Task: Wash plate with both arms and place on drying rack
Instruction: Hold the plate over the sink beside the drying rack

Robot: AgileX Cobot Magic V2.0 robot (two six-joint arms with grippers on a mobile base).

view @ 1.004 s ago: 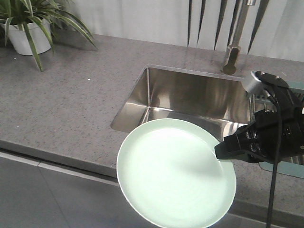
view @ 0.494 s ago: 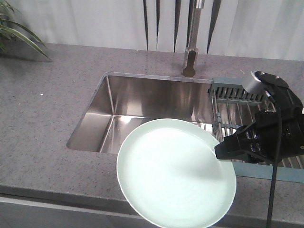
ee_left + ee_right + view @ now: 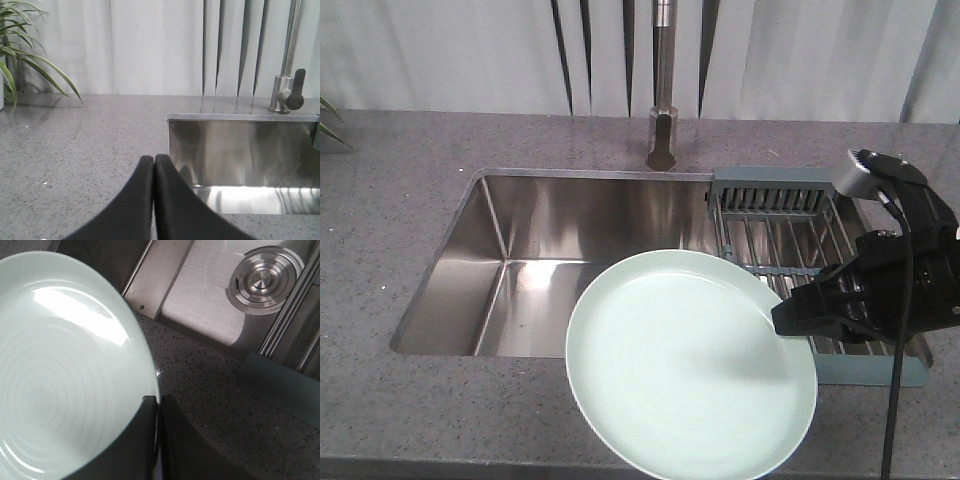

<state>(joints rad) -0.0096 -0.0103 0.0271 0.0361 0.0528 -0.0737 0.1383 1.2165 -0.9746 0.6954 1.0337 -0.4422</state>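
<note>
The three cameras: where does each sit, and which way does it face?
Front view: high up, looking down at sink, drying rack; right claw pinching plate.
Left wrist: low, facing level across counter towards faucet; shut left claw shows.
Right wrist: behind right claw, looking down at plate, drain.
Shared: plate, in front and right wrist.

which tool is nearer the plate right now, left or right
Right. The right tool is clamped on the plate at its right rim in the front view. The left tool is shut and empty above the countertop, and its own view shows no plate.
</note>
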